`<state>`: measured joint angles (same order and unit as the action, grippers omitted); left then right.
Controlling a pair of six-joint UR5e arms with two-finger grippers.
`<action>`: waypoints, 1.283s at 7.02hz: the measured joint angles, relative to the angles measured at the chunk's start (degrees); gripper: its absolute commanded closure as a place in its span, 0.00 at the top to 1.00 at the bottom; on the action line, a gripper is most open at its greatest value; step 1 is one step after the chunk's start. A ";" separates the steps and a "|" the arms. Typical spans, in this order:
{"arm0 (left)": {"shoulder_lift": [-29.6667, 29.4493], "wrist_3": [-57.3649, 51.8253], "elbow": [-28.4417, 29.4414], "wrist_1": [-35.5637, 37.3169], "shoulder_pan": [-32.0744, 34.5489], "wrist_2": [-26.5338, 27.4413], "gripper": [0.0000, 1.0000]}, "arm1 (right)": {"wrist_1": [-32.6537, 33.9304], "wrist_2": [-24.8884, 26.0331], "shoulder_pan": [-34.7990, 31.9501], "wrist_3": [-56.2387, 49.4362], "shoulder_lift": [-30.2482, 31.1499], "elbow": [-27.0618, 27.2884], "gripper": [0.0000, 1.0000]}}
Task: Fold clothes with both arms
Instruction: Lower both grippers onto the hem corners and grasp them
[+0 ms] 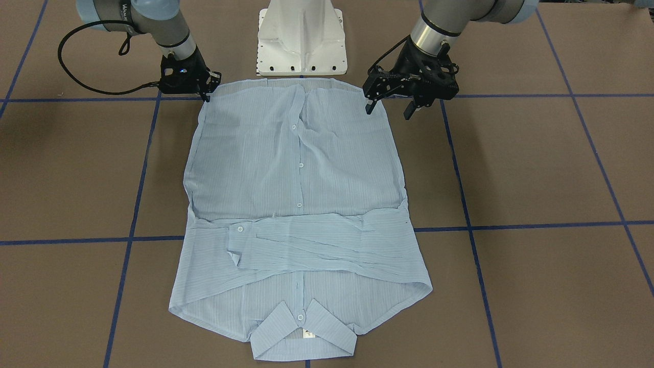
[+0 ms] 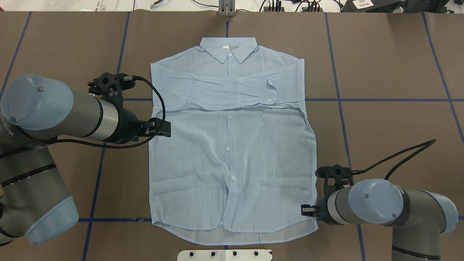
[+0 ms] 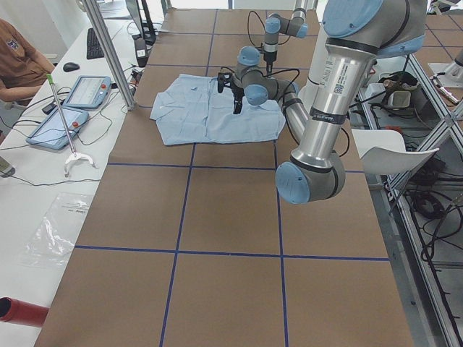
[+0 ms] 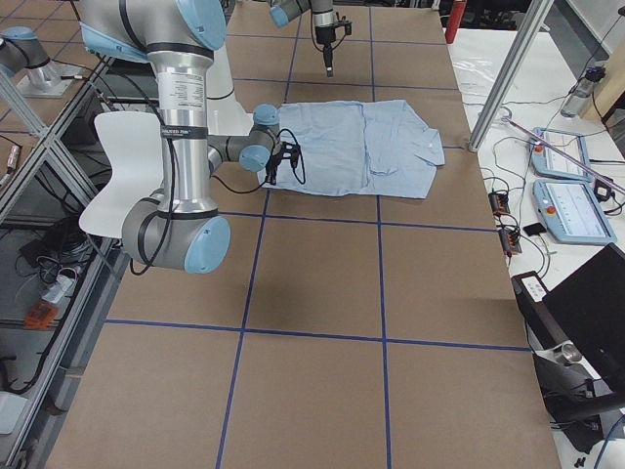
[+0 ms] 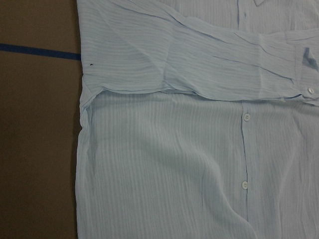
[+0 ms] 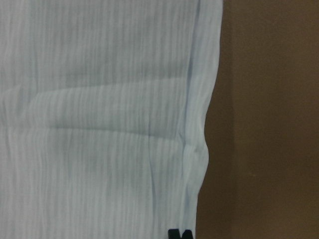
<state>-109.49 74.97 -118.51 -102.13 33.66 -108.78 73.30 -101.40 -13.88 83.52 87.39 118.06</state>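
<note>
Pale blue and thin, the shirt (image 2: 232, 152) lies flat and face up on the brown table (image 2: 380, 72), buttoned. Reading the overhead view as a clock face, its collar (image 2: 230, 49) is at twelve and its hem (image 2: 232, 235) at six, just short of the robot's base. Both sleeves (image 2: 224, 92) are already laid across the chest, so the step in hand looks like the lengthwise fold, hem carried up towards the collar.

The right gripper (image 1: 207, 93) is low at the hem corner near five o'clock. Its wrist camera shows the fingertips (image 6: 174, 234) drawn close together right at the side edge. I cannot tell whether any cloth is between them, as the edge lies flat and unlifted.

The left gripper (image 1: 388, 112) hangs above the shirt's side edge at about nine o'clock, with its two fingers plainly apart and nothing between them. It is well short of its own corner.

The next move, as I judge it, calls for the left gripper to travel to the seven o'clock corner, drop and pinch the fabric there. Both arms would then lift together and carry the hem towards twelve. The cloth is sheer and limp (a shallow pinch could slip), and uneven lifting would skew the fold.
</note>
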 measured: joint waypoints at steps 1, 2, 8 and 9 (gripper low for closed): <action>0.66 2.06 0.20 0.00 -2.71 1.63 0.99 | 0.00 0.13 -0.12 0.04 -0.18 0.57 0.00; 1.59 6.78 0.21 0.00 -7.50 3.82 0.99 | 0.00 0.27 -0.29 0.06 -0.15 1.50 0.00; 8.60 21.27 0.67 0.82 -22.76 9.35 0.72 | 0.00 0.38 -2.50 0.07 0.50 4.32 0.00; 8.66 21.26 1.18 0.86 -22.33 9.45 0.64 | 0.00 0.37 -2.58 0.06 0.53 4.32 0.00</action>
<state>-100.83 96.23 -117.33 -101.27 11.34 -99.33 73.30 -101.02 -16.46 83.58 87.91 122.37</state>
